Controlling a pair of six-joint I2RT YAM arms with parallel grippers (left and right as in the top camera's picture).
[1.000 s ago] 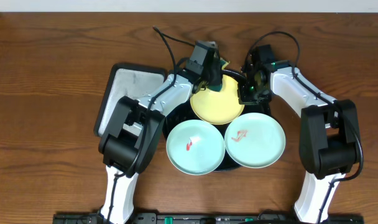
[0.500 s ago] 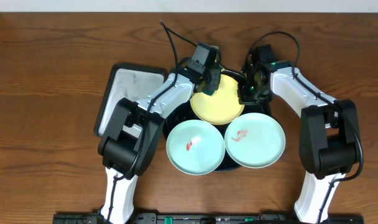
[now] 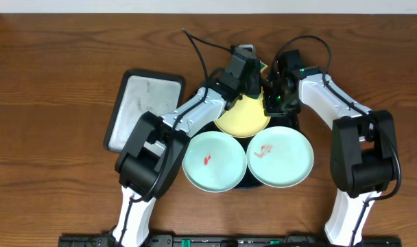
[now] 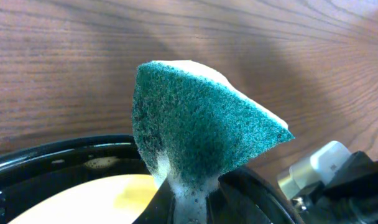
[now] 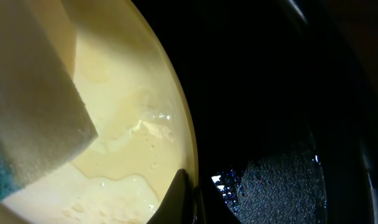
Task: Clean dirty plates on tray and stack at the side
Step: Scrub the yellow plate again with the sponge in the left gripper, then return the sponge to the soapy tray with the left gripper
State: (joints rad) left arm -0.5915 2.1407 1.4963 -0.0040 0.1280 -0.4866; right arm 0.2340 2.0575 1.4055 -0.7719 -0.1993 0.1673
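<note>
The yellow plate point(image 3: 241, 118) lies at the back of the round black tray point(image 3: 295, 121), wet and foamy in the right wrist view. My right gripper point(image 3: 271, 101) is shut on its right rim point(image 5: 188, 200). Two pale mint plates point(image 3: 215, 161) point(image 3: 280, 155), each with a red smear, sit at the tray's front. My left gripper point(image 3: 252, 71) hangs over the yellow plate's back right edge, shut on a soapy green-and-white sponge point(image 4: 195, 124). The sponge's pale side point(image 5: 27, 118) reaches over the plate near my right fingers.
A grey rectangular tray with a black rim point(image 3: 143, 110) lies left of the round tray. Both forearms cross the round tray's back half, close together. Bare wooden table point(image 3: 57, 82) surrounds everything.
My left gripper has carried the sponge to the right across the yellow plate, toward its back right edge. The right gripper kept its hold and place.
</note>
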